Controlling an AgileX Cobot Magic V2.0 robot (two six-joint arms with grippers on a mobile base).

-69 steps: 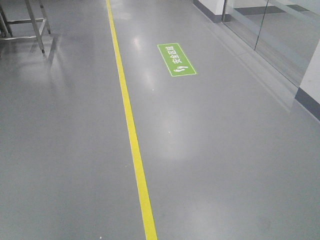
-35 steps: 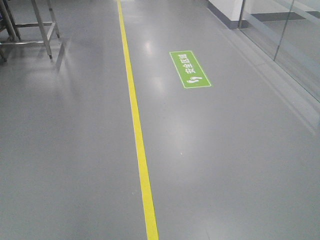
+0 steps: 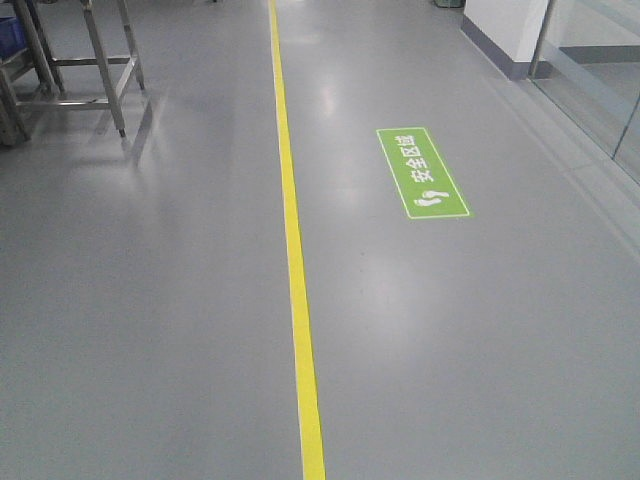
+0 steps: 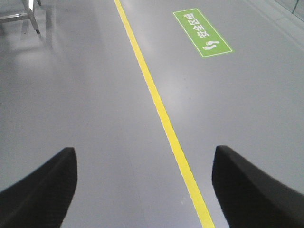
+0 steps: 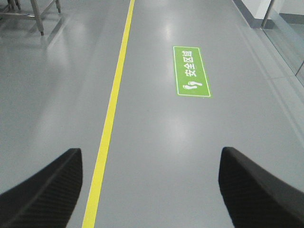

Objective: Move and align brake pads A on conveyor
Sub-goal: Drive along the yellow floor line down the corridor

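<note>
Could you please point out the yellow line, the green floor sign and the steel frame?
yellow line (image 3: 293,250): front view, mid stripe.
green floor sign (image 3: 421,172): front view, its centre.
steel frame (image 3: 104,75): front view, one leg.

Floor (image 3: 150,300): grey, glossy, light glare toward 12 o'clock | Yellow line (image 3: 295,250): runs 6 to 12 o'clock | Green floor sign (image 3: 421,172): 1 o'clock, white characters, footprints | Steel frame (image 3: 100,70): 10 o'clock | White wall (image 3: 497,18), glass partition (image 3: 600,80): 2 o'clock
</note>
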